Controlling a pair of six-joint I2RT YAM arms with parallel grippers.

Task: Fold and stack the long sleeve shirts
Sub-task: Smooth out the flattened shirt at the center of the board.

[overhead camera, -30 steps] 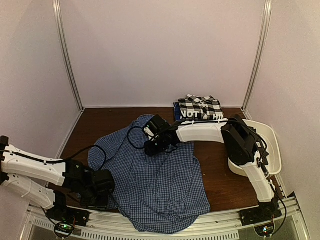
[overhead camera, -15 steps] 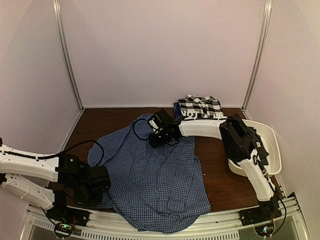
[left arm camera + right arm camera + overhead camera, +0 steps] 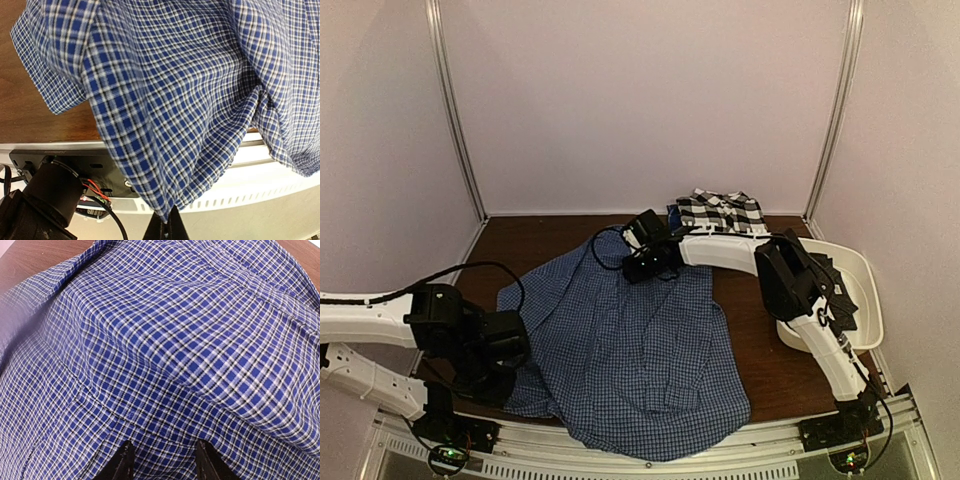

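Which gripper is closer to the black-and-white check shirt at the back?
Right. The right gripper is front-left of the black-and-white check shirt; the left gripper is at the near-left edge.

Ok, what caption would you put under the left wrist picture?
Left gripper shut on an edge of the blue-and-white check shirt by the table's near edge.

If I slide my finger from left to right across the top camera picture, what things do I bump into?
Left end effector → blue-and-white fine-check cloth shirt → black-and-white large-check cloth shirt → white plastic tub
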